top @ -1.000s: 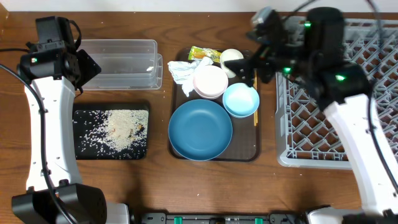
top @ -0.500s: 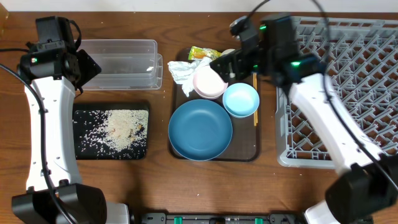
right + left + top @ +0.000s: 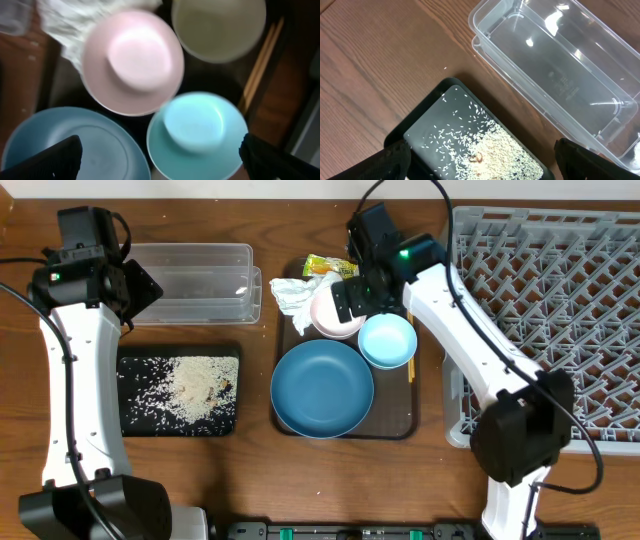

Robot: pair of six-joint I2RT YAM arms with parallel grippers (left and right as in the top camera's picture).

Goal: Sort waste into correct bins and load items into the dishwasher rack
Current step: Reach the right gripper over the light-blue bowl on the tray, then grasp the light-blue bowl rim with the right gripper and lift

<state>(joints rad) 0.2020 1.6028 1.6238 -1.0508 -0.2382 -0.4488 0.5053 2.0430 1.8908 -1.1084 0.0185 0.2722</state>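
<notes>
Right tool (image 3: 160, 145), open and empty, hovers over the pink bowl (image 3: 132, 60) rim, light-blue bowl (image 3: 197, 135) just beside. Left tool (image 3: 484, 149), also open, is well apart.

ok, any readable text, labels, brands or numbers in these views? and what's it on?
No text can be read in any view.
Print on the snack wrapper: too small to read.
Faint moulded marks on the floor of the clear tub: too blurred to read.
</notes>
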